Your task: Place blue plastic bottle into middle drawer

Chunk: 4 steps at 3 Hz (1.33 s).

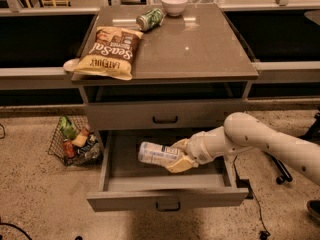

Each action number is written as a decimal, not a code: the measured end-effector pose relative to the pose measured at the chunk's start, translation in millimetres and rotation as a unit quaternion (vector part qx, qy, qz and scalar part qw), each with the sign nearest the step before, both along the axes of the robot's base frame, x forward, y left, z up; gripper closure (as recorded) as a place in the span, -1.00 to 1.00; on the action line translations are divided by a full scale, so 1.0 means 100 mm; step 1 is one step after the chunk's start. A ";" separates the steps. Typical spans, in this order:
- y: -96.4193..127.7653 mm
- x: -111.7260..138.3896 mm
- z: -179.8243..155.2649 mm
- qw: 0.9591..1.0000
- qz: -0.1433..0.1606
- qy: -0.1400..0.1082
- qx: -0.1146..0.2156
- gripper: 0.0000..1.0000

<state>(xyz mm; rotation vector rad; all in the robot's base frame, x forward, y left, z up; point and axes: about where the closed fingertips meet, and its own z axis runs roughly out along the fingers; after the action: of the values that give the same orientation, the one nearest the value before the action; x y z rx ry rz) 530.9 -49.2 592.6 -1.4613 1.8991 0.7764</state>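
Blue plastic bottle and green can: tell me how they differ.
The blue plastic bottle is pale and held in the gripper over the open middle drawer; the green can is dark and rests free on the tabletop by the white bowl. Both lie sideways.

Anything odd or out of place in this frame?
The green can lies tipped on the tabletop, and the chip bag lies at its left edge. The gripper holds the blue plastic bottle sideways over the open middle drawer.
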 end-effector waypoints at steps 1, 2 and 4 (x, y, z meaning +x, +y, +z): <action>-0.09 0.09 -0.39 0.999 -0.042 0.029 -0.015 1.00; -0.29 0.27 -0.92 0.993 -0.095 0.058 -0.039 1.00; -0.72 0.63 -1.66 0.978 -0.176 0.080 -0.074 0.96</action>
<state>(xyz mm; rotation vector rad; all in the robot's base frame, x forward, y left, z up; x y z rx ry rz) 593.8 -121.7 426.2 -1.1229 2.2991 0.6077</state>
